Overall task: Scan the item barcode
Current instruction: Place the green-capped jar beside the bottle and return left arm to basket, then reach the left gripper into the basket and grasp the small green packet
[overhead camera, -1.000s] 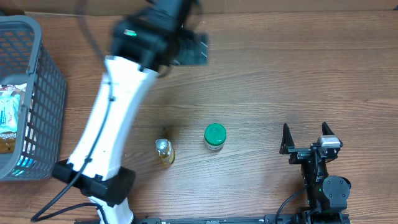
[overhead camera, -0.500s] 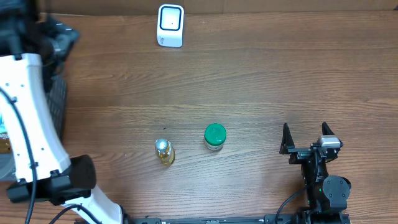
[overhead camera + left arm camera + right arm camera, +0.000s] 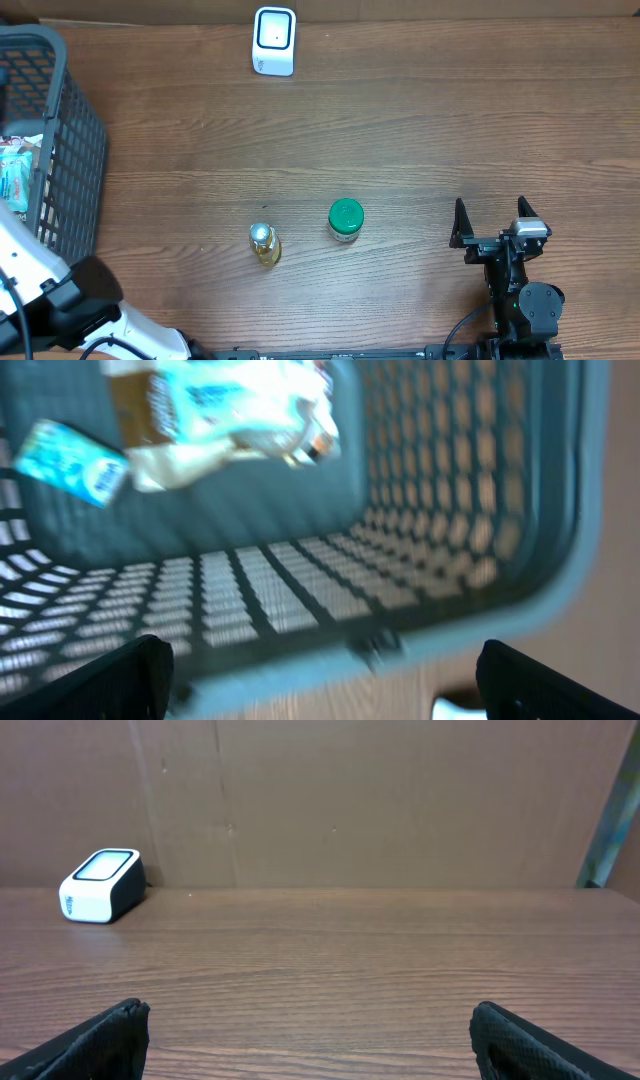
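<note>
Overhead: grey mesh basket at nine o'clock, holding crumpled blue-and-white packets; small blue pack beside them in left wrist view. Green-lidded jar near table centre, small yellow bottle just beside at nine. White scanner at twelve. Left gripper spread wide, empty, above basket rim. Right gripper at four, spread wide, empty.

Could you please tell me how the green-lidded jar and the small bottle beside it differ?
The jar has a wide green lid; the bottle has a small silvery cap. The jar looks broader, the bottle slimmer. The bottle shows yellowish, the jar whitish below its lid. Both sit apart on the wooden table.
</note>
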{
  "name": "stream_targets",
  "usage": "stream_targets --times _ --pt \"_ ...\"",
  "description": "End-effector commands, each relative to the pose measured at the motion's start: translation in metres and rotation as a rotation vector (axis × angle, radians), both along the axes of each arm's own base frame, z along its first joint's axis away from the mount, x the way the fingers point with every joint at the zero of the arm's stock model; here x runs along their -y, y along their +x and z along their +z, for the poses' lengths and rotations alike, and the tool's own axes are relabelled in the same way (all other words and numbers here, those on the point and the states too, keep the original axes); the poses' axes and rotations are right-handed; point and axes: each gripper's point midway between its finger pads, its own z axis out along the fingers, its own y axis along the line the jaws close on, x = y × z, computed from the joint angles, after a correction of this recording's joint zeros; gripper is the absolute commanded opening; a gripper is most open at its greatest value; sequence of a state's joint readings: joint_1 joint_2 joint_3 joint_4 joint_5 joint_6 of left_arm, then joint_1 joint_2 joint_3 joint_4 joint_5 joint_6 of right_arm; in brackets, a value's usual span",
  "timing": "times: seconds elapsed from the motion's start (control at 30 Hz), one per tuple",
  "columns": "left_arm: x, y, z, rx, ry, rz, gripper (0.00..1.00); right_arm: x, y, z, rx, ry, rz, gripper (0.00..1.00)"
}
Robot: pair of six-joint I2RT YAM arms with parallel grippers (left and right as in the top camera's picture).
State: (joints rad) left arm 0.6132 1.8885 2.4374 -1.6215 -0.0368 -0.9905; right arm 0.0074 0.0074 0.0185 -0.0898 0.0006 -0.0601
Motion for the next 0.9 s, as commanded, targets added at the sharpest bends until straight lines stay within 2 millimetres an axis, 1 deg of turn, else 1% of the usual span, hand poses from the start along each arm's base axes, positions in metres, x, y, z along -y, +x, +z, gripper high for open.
stream_targets --times 0.0,0.1,0.17,0.23,0.27,0.33,0.4,0.43,0.5,0.6,0.7,0.73,0.87 --pt "-0.017 -0.022 0.018 0.052 0.015 0.098 1.00 0.000 0.000 -0.003 0.000 -0.005 0.000 1.00" --pt "-0.035 -0.045 0.010 -0.006 0.022 0.186 0.99 0.000 0.000 -0.003 0.000 -0.004 0.000 1.00" --pt "-0.044 -0.058 0.002 -0.054 0.020 0.241 1.00 0.000 0.000 -0.003 0.000 -0.004 0.000 1.00" --pt "-0.047 -0.065 -0.007 -0.101 0.017 0.258 0.75 0.000 0.000 -0.003 0.000 -0.005 0.000 1.00" --pt "-0.048 -0.069 -0.014 -0.136 0.017 0.265 0.66 0.000 0.000 -0.003 0.000 -0.005 0.000 1.00" --pt "-0.049 -0.075 -0.028 -0.196 0.006 0.275 0.59 0.000 0.000 -0.003 0.000 -0.004 0.000 1.00" --pt "-0.048 -0.080 -0.045 -0.247 -0.028 0.308 0.61 0.000 0.000 -0.003 0.000 -0.005 0.000 1.00" --pt "-0.046 -0.083 -0.058 -0.276 -0.056 0.344 0.64 0.000 0.000 -0.003 0.000 -0.004 0.000 1.00" --pt "-0.043 -0.090 -0.076 -0.315 -0.098 0.414 0.69 0.000 0.000 -0.003 0.000 -0.005 0.000 1.00" --pt "-0.043 -0.096 -0.107 -0.355 -0.148 0.500 0.68 0.000 0.000 -0.003 0.000 -0.004 0.000 1.00" --pt "-0.045 -0.098 -0.131 -0.374 -0.172 0.523 0.64 0.000 0.000 -0.003 0.000 -0.005 0.000 1.00" --pt "-0.046 -0.099 -0.137 -0.378 -0.175 0.526 0.62 0.000 0.000 -0.003 0.000 -0.004 0.000 1.00" --pt "-0.049 -0.101 -0.161 -0.397 -0.181 0.533 0.61 0.000 0.000 -0.003 0.000 -0.005 0.000 1.00"
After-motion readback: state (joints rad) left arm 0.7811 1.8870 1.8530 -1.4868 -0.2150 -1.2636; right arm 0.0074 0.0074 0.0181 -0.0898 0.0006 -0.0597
